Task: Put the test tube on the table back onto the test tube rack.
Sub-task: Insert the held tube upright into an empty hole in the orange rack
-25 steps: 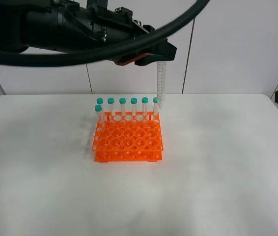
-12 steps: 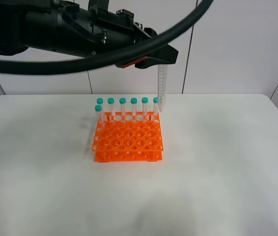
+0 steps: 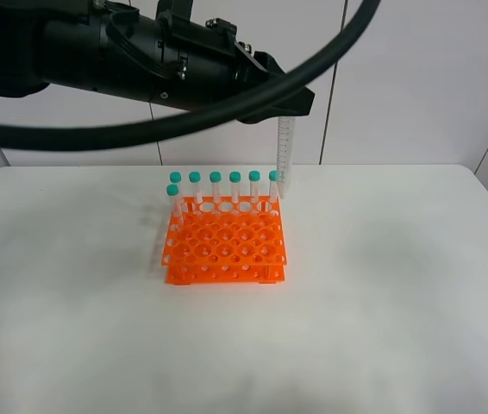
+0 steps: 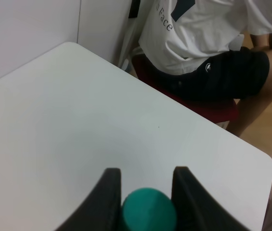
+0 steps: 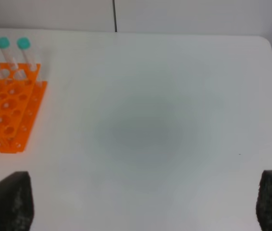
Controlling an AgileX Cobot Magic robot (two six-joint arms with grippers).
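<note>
My left gripper [image 4: 143, 185] is shut on the test tube's teal cap [image 4: 149, 208]. In the high view the clear tube [image 3: 284, 155] hangs upright from the gripper [image 3: 280, 99], its tip just above the back right corner of the orange test tube rack [image 3: 225, 243]. Several identical teal-capped tubes [image 3: 215, 185] stand in the rack's back row and left side. The white table [image 3: 382, 285] bears the rack. My right gripper [image 5: 136, 199] is open and empty over bare table to the right of the rack [image 5: 6, 110]; only its finger pads [image 5: 8, 199] show.
A seated person in a white shirt and black shorts [image 4: 208, 53] is beyond the table's rounded corner [image 4: 263, 161] in the left wrist view. A thick black cable [image 3: 140, 129] arcs across the top of the high view. A white panelled wall stands behind the table.
The left gripper with the tube has barely moved and stays upright above the rack's back right corner. The right arm, seen at the right edge a second ago, has left the high view.
</note>
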